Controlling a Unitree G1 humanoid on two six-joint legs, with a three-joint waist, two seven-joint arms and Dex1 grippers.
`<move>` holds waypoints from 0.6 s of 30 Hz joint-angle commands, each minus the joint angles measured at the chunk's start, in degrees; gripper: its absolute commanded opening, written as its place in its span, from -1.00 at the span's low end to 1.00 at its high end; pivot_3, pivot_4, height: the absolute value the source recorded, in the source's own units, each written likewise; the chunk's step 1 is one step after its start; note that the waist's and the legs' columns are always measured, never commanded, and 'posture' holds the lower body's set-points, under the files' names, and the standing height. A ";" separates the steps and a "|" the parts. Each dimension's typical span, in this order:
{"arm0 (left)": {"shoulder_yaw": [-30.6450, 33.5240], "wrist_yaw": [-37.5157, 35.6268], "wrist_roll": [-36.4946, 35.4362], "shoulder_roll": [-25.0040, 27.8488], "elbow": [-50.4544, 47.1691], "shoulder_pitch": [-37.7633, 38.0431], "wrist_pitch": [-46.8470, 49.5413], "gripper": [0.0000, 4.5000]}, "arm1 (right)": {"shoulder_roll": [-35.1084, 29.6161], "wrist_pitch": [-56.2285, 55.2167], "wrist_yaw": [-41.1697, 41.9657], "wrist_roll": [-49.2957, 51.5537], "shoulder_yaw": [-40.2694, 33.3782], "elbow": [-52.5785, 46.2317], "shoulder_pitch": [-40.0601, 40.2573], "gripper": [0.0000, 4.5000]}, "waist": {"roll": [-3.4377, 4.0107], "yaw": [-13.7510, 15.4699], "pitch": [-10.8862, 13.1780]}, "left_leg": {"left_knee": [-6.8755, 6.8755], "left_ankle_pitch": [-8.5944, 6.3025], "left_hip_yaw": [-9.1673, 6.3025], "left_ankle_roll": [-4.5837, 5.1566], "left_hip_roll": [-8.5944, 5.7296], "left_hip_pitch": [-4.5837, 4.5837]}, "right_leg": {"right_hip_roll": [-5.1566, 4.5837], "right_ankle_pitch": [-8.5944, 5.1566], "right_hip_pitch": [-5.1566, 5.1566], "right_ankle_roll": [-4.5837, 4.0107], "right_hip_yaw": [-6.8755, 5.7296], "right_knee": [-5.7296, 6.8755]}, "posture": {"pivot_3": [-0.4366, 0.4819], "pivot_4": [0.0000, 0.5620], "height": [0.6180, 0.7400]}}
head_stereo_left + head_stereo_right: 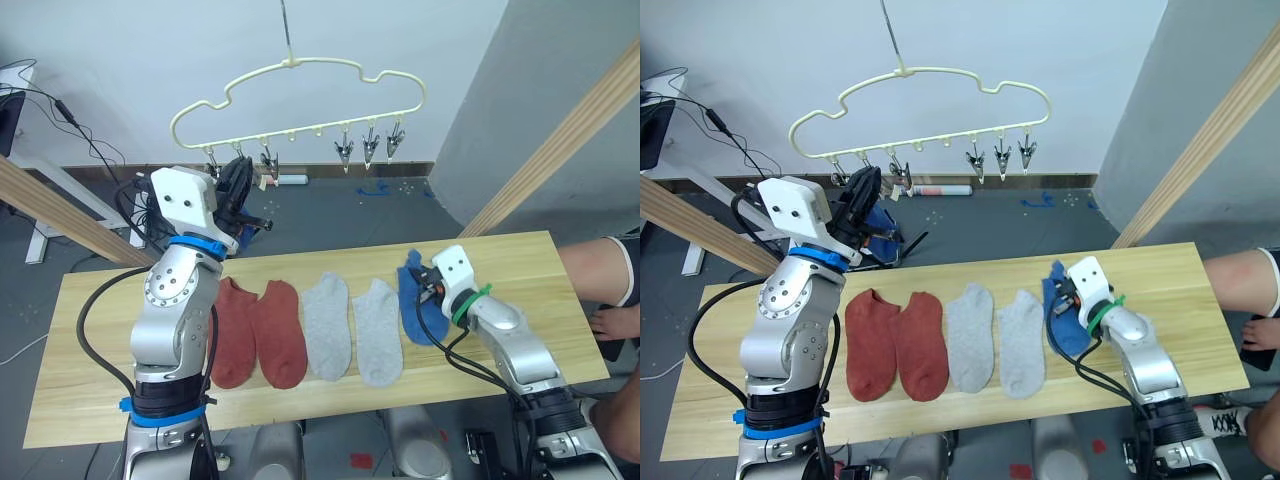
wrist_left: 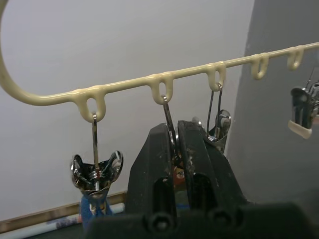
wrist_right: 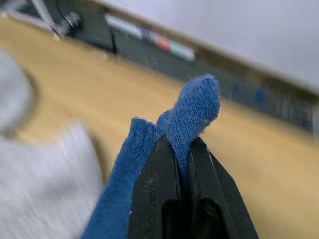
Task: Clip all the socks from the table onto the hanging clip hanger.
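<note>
Pinching blue knit sock (image 3: 192, 112), right fingers (image 3: 183, 149) closed; left fingers (image 2: 175, 144) squeezing cream wire hanger's metal clip (image 2: 169, 124), up-left of sock.

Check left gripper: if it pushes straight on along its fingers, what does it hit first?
Left gripper is shut on a small metal clip. Straight ahead, it would probably meet the thin cream-coloured wire hanger's lower bar, then the white wall; depth is unclear.

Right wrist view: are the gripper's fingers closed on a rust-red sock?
No. The right gripper pinches a blue sock between its shut fingers.
</note>
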 commanded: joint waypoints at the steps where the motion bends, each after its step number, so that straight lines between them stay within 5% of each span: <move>1: 1.90 -1.57 -4.45 1.57 -4.07 -0.82 3.04 -1.00 | 0.63 0.46 5.62 0.34 5.32 -6.46 -5.15 -0.99 | 0.00 -0.05 0.00 | 0.00 0.00 -0.01 0.01 0.02 0.00 | 0.02 0.00 0.00 0.00 -0.01 0.00 | -0.32 0.27 1.00; 9: 4.25 -0.69 -12.19 2.99 -5.86 -2.88 10.61 -1.00 | 10.72 -1.91 7.79 -1.10 12.35 1.94 -17.78 -0.99 | -0.01 0.62 0.00 | 0.00 0.04 -0.06 -0.04 0.00 -0.05 | -0.01 0.01 -0.03 -0.01 -0.08 -0.08 | -0.27 0.22 1.00; 18: 4.93 0.34 -15.69 3.75 -7.07 -3.25 14.27 -1.00 | 18.32 -6.13 8.53 -0.59 11.82 13.58 -25.02 -0.99 | -0.01 0.57 0.00 | -0.03 0.10 -0.07 -0.16 0.01 -0.11 | -0.02 0.02 -0.14 -0.03 -0.13 -0.09 | -0.24 0.19 1.00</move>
